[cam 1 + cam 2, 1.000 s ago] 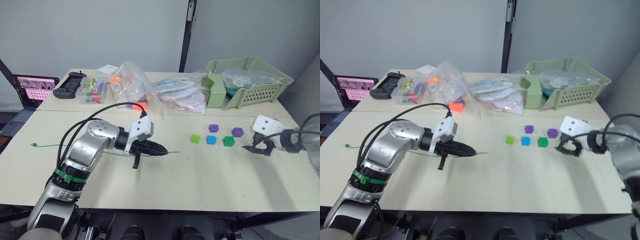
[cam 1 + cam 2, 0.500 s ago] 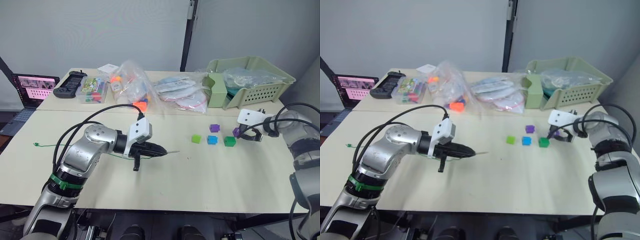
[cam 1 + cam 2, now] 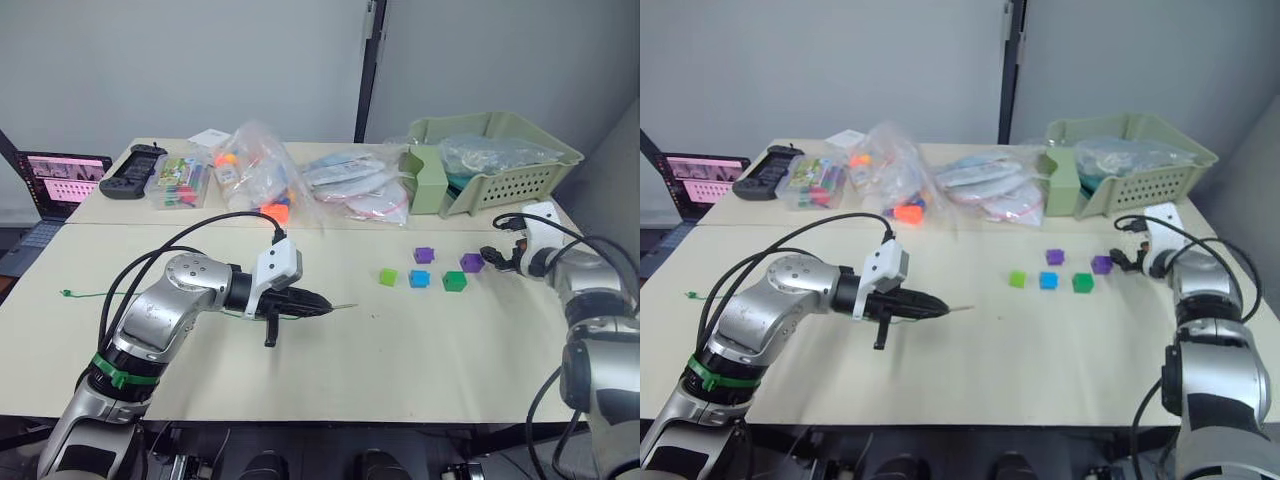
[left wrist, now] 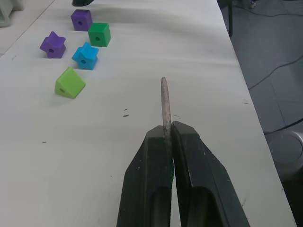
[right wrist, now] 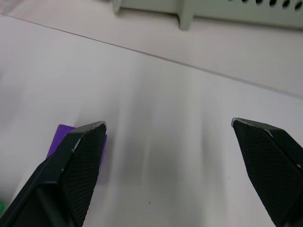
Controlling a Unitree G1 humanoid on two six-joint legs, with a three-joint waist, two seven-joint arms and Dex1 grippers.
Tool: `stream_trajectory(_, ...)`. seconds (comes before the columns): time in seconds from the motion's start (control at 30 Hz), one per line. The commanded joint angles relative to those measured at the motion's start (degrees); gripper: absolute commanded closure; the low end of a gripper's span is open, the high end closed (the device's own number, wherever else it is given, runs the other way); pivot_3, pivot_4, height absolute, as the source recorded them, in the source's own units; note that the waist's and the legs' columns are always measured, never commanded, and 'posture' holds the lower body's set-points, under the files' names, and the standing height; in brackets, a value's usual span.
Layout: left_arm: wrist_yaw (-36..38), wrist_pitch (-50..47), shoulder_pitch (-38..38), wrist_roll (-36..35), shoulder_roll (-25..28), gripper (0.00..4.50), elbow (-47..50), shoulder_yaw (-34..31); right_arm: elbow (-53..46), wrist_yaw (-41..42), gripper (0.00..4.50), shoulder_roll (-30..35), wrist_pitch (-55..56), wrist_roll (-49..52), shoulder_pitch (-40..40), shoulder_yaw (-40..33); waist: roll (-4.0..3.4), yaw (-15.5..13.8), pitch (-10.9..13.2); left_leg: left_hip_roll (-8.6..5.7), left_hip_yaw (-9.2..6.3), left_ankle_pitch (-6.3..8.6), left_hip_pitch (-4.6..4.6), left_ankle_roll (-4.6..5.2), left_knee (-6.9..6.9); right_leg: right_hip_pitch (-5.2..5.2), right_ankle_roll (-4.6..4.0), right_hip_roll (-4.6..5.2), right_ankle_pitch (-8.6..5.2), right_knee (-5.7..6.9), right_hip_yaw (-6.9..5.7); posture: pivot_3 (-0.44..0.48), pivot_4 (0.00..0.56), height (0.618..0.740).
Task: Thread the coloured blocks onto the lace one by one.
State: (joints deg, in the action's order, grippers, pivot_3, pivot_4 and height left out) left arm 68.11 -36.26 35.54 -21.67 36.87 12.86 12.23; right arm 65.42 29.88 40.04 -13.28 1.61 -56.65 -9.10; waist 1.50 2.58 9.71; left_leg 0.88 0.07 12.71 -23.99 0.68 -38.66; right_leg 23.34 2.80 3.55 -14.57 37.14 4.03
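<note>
My left gripper (image 3: 322, 303) is shut on the lace (image 3: 150, 296), just behind its stiff grey tip (image 4: 164, 101), which points right toward the blocks. The green cord trails left across the table to a knot (image 3: 66, 293). The blocks lie in a loose group on the table: light green (image 3: 388, 276), blue (image 3: 420, 278), dark green (image 3: 454, 281) and two purple ones (image 3: 424, 255) (image 3: 471, 262). My right gripper (image 3: 492, 257) hovers open just right of the right-hand purple block (image 5: 57, 139), which sits beside one finger (image 5: 78, 161), not between the two.
At the table's back stand a pale green basket (image 3: 500, 150), clear bags of toys (image 3: 255, 165), a box of coloured pieces (image 3: 182, 180), a black controller (image 3: 135, 172) and a laptop (image 3: 60, 180). Bare tabletop (image 3: 400, 340) lies in front of the blocks.
My right gripper has swung a short way beside the right-hand purple block. The left gripper has kept hold of the lace tip, almost still.
</note>
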Motion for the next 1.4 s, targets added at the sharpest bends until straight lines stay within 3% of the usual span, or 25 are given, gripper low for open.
stream_trajectory(0.03, 0.0, 0.5, 1.2, -0.9, 0.3, 4.45, 0.9, -0.7, -6.1, 0.6, 0.0, -0.6, -1.0, 3.4, 0.9, -2.5, -0.01, 0.2, 0.0, 0.01, 0.0, 0.0, 0.0, 0.0, 0.0, 0.0, 0.0, -0.01, 0.0, 0.0, 0.01, 0.0, 0.15, 0.737)
stream_trajectory(0.33, -0.1, 0.2, 0.9, -1.0, 0.4, 4.45, 1.4, -0.6, -13.9, 0.6, 0.0, -2.4, -3.9, 6.3, 5.5, -4.0, -0.03, -0.1, 0.0, -0.01, 0.02, 0.0, 0.04, 0.0, 0.03, -0.02, 0.02, 0.0, 0.01, -0.01, 0.02, 0.0, 0.15, 0.737)
stream_trajectory(0.8, -0.2, 0.0, 1.1, -1.0, 0.7, 4.45, 1.5, -0.8, -13.6, -0.6, 0.0, -3.7, -3.9, 5.8, 8.4, -2.9, -0.04, -0.1, 0.0, -0.01, 0.01, 0.0, 0.04, 0.0, 0.03, -0.03, 0.02, -0.01, 0.01, -0.02, 0.01, 0.0, 0.15, 0.737)
stream_trajectory(1.13, -0.3, 0.2, 1.5, -0.7, 0.5, 4.5, 1.2, -0.6, -12.0, -1.5, 3.26, -3.9, -5.3, 5.8, 8.1, -2.9, -0.04, -0.1, 0.0, -0.01, 0.02, 0.0, 0.04, 0.0, 0.03, -0.03, 0.02, -0.01, 0.01, -0.02, 0.02, 0.0, 0.15, 0.737)
stream_trajectory(1.4, -0.4, 0.2, 1.6, -0.7, 0.3, 4.5, 1.1, -0.4, -15.5, -0.7, 3.35, -3.4, -7.4, 7.2, 8.2, -3.7, -0.04, -0.1, 0.0, -0.01, 0.01, 0.0, 0.04, 0.0, 0.03, -0.04, 0.02, -0.01, 0.01, -0.02, 0.01, 0.0, 0.15, 0.737)
